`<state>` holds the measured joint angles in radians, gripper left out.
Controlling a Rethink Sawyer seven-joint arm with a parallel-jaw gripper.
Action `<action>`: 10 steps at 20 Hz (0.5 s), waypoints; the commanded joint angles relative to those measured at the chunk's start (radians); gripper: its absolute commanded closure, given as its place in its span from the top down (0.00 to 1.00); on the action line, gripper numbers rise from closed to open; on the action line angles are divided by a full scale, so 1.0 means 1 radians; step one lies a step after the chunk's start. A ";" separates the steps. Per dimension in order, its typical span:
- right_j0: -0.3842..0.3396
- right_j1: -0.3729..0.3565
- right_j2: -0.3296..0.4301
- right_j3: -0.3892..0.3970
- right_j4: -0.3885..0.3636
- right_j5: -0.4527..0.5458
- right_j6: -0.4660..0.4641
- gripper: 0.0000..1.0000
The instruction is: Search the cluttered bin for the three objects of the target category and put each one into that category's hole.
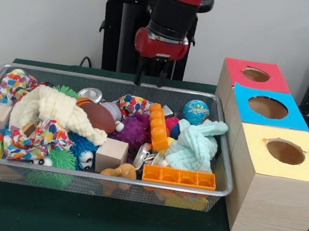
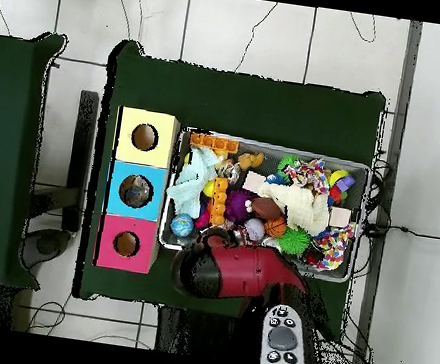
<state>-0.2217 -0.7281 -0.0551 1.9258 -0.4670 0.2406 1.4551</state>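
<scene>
The wire mesh bin (image 1: 79, 174) is full of toys and cloths; it also shows in the overhead view (image 2: 270, 144). A glinting silver metal piece (image 1: 143, 156) lies near the front, between a wooden block and an orange brick. My gripper (image 1: 151, 77) hangs above the bin's back rim, open and empty. In the overhead view the red arm (image 2: 242, 272) covers it. The blue-topped box's hole (image 1: 267, 107) is to the right of the bin, and it shows in the overhead view (image 2: 136, 191).
The red-topped box (image 1: 255, 75) stands behind the blue one and the yellow-topped box (image 1: 284, 151) in front. In the bin lie a globe ball (image 1: 196, 111), a metal tin (image 1: 90, 94), a mint cloth (image 1: 196, 144), a cream cloth (image 1: 54, 109) and an orange brick (image 1: 179, 177).
</scene>
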 commanded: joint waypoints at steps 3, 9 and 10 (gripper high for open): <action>-0.170 -0.001 0.045 0.027 -0.134 -0.131 0.041 1.00; -0.314 -0.003 0.114 0.041 -0.222 -0.164 -0.002 1.00; -0.333 -0.001 0.121 0.040 -0.240 -0.171 -0.006 1.00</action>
<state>-0.4574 -0.7323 -0.0460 1.9278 -0.5983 0.1301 1.4551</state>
